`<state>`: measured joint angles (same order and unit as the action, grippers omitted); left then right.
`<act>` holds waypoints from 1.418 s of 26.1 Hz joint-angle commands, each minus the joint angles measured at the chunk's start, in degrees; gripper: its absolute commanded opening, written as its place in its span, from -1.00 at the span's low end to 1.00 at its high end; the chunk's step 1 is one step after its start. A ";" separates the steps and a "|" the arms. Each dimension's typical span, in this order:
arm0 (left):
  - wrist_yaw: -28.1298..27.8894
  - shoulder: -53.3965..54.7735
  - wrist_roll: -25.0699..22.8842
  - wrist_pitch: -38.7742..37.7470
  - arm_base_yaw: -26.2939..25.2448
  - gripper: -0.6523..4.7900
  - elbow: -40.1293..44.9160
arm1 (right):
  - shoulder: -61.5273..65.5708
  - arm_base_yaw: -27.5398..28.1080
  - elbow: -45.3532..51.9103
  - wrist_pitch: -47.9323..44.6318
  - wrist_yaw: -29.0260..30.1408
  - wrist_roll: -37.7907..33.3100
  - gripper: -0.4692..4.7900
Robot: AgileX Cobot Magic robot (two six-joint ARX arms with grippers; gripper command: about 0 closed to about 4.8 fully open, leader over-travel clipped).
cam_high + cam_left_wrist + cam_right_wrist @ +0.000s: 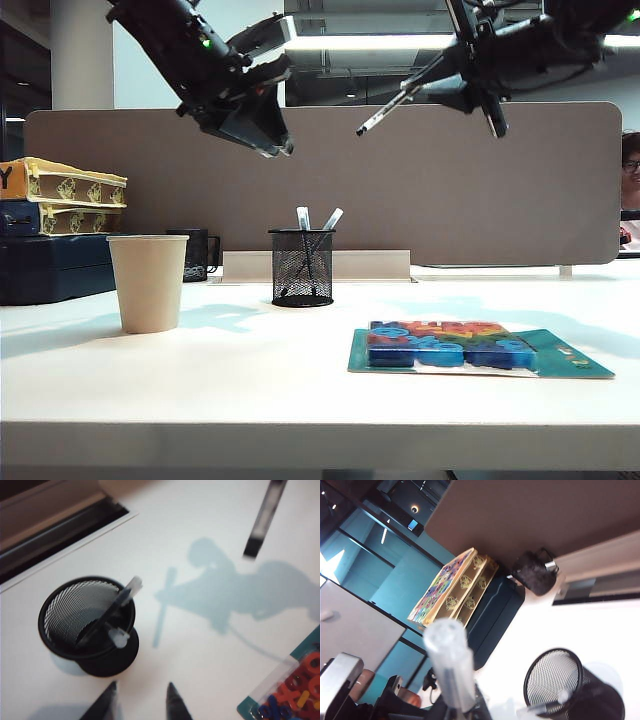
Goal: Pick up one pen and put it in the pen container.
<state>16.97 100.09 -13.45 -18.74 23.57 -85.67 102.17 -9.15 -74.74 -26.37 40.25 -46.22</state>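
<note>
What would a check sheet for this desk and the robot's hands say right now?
Surface: white table, nothing spilled.
Job's things: pen held high, tilted; mesh cup upright, two pens already inside.
Clutter: paper cup; mug; letter puzzle; stacked boxes.
Hands: left hand open, empty, above the mesh cup; right hand shut on the pen, high on the right.
Cables: nothing seen on the table.
Surroundings: brown divider behind; a person at the right edge.

Black pen (395, 104) held tilted high in the air, black mesh pen container (302, 266) upright on table
</note>
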 commanded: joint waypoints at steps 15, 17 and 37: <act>-0.46 -3.41 -0.76 -3.89 -1.09 -0.29 0.26 | 1.95 -2.75 -8.61 10.32 -4.50 12.17 -0.78; -0.22 -3.67 -1.14 -4.37 -2.10 -0.27 0.87 | 2.78 -3.13 -9.46 10.27 -4.61 12.20 -0.78; -0.26 -8.72 0.85 -2.80 -6.01 -0.20 8.13 | 11.54 -6.27 -21.33 13.27 -5.88 12.48 -0.78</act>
<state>16.47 92.07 -13.80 -22.26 17.76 -77.38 113.34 -14.90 -95.48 -12.69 34.68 -34.37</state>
